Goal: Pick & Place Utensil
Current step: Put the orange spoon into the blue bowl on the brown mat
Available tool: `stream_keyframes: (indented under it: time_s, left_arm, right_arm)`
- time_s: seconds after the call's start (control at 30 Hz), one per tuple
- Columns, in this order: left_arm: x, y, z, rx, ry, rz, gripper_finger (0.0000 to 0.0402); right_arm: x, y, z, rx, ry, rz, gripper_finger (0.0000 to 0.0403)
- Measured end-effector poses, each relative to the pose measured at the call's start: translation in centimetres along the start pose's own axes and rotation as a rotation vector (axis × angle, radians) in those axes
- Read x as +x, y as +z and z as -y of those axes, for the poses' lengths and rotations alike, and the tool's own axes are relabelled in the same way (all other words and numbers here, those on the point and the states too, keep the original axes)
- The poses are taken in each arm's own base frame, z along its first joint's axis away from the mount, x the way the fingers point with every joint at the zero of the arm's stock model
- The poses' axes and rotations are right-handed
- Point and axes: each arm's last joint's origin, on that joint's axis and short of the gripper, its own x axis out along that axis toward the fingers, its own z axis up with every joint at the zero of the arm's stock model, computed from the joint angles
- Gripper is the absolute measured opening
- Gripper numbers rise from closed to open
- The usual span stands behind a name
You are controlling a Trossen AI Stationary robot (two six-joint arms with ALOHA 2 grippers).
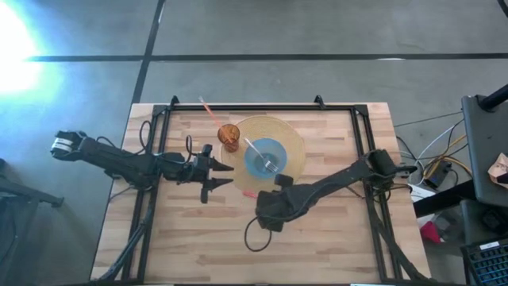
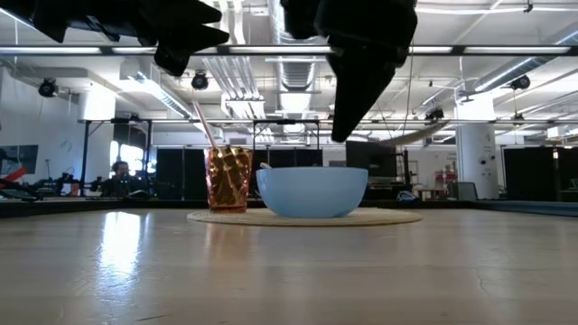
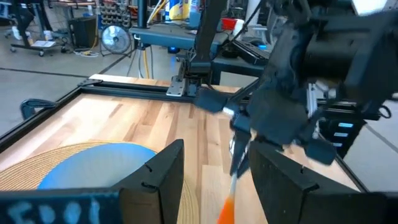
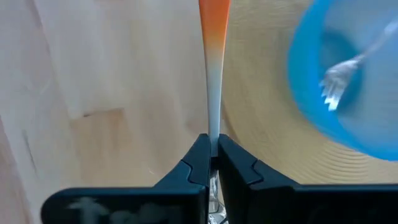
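Here the right tool (image 4: 212, 163) pinches the utensil (image 4: 213, 74) (beside the bowl (image 4: 348, 81)).

The utensil (image 4: 213, 68) held between the fingers of the right gripper (image 4: 212, 163) is cut off at the picture's edge, so its far end cannot be told. Beside it, the blue bowl (image 4: 348, 81) is blurred and partly cut off.

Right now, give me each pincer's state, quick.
Left pincer: open, holding nothing, beside the mat.
Right pincer: shut on the utensil, just off the mat near the bowl.
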Motion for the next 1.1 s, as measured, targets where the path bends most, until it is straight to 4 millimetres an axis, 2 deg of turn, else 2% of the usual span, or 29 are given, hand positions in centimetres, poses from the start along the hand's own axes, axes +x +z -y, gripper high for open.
stream_keyframes:
  time_s: [0.13, 0.37, 0.6, 0.9, 1.1]
  left_arm:
    - [0.0, 0.0, 0.0, -0.001, 0.012, 0.003, 0.0174]
    - [0.0, 0.2, 0.0, -0.005, 0.011, 0.022, 0.0175]
    - [0.0, 0.5, -0.2, -0.018, 0.084, 0.063, 0.0175]
    - [0.0, 0.8, -0.3, -0.017, 0.116, 0.094, 0.0174]
    - [0.3, 0.8, -0.3, -0.004, 0.131, 0.119, 0.0175]
  right_arm:
    - [-1.5, -0.9, 1.5, 0.019, -0.041, 0.044, 0.0013]
    - [-3.8, -3.7, 4.9, 0.146, -0.152, 0.156, 0.0013]
    - [-5.1, -6.8, 7.9, 0.298, -0.186, 0.324, 0.0013]
    - [-4.4, -9.6, 9.6, 0.405, -0.134, 0.57, 0.0013]
    - [-3.8, -10.0, 9.7, 0.451, -0.06, 0.773, 0.0013]
